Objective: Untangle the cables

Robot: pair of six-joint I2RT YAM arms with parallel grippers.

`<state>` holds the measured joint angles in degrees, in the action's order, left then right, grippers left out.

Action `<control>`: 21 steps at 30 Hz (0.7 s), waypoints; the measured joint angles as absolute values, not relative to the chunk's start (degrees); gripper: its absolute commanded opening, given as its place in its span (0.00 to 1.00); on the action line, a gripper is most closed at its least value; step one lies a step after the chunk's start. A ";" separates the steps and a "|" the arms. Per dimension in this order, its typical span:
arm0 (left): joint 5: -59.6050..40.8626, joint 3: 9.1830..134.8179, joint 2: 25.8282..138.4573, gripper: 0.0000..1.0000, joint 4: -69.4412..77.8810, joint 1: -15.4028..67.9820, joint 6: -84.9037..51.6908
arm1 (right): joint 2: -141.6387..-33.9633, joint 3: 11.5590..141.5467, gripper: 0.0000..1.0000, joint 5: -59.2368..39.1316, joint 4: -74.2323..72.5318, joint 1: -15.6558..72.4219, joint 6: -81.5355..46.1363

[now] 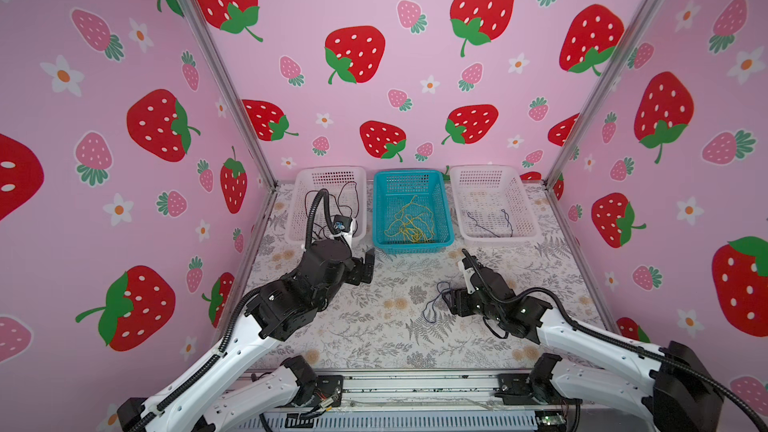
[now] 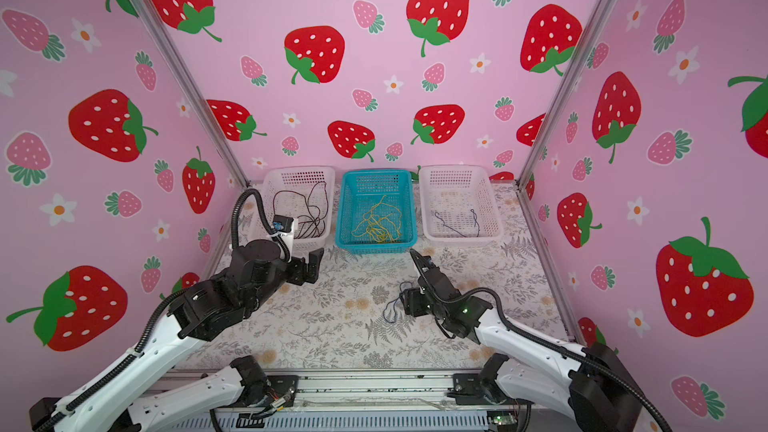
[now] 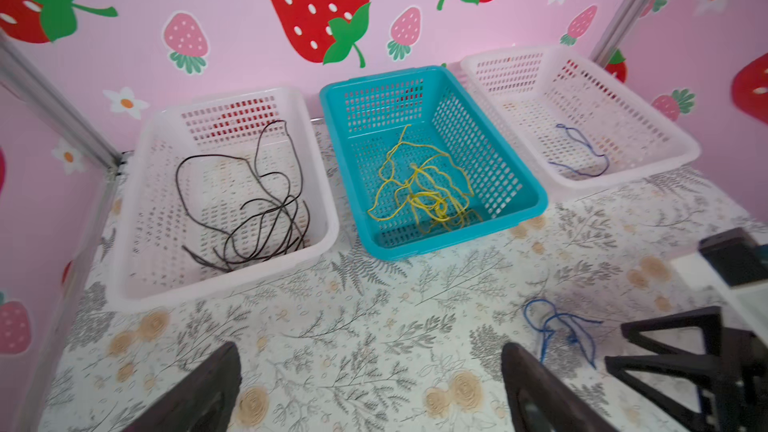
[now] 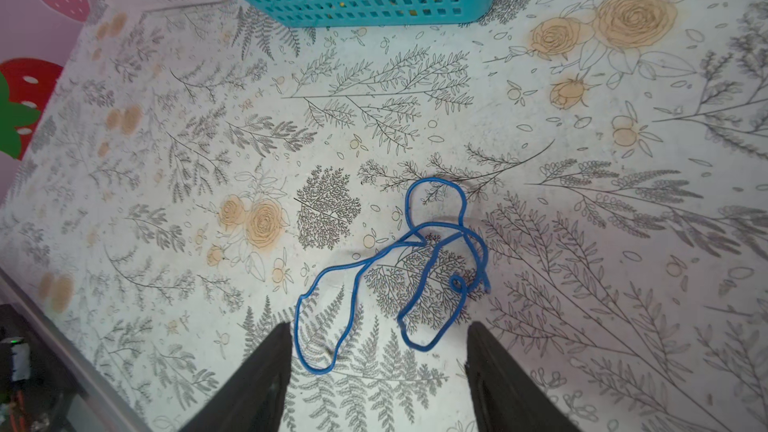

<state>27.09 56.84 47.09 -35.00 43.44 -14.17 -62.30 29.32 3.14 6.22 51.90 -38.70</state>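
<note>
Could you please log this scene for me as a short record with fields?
Left white basket: black cables
Blue basket: yellow cables
Right white basket: one blue cable
Table: loose blue cable, looped
Right gripper: open, fingers above the loose blue cable
Left gripper: open, empty, above the table

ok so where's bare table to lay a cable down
Free: table middle between left pincer and loose blue cable; near strip by the arm bases; patch before the right white basket. Crowded: back row of baskets, and round the blue cable at the right pincer.
</note>
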 measured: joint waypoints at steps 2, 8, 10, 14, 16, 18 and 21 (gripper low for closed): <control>29.12 53.82 44.10 0.99 -35.27 43.42 -14.37 | -64.77 29.32 0.61 3.11 4.78 52.10 -38.83; 34.20 48.10 37.65 0.99 -35.46 43.42 -14.35 | -70.54 29.32 0.53 3.46 2.00 52.71 -39.00; 35.20 47.33 36.86 0.99 -35.40 43.38 -14.35 | -71.64 29.32 0.51 4.03 1.26 52.77 -39.00; 36.18 46.39 36.84 0.99 -35.11 43.38 -14.37 | -73.76 29.30 0.38 5.26 0.32 52.77 -39.05; 36.36 46.02 37.19 0.99 -35.03 43.38 -14.37 | -74.11 29.23 0.32 5.69 -0.05 52.77 -38.96; 36.51 45.84 37.80 0.99 -34.98 43.38 -14.35 | -74.17 29.19 0.28 6.15 -0.32 52.77 -38.85; 36.67 45.69 38.46 0.99 -34.98 43.38 -14.37 | -74.17 29.19 0.19 6.66 -0.45 52.77 -38.74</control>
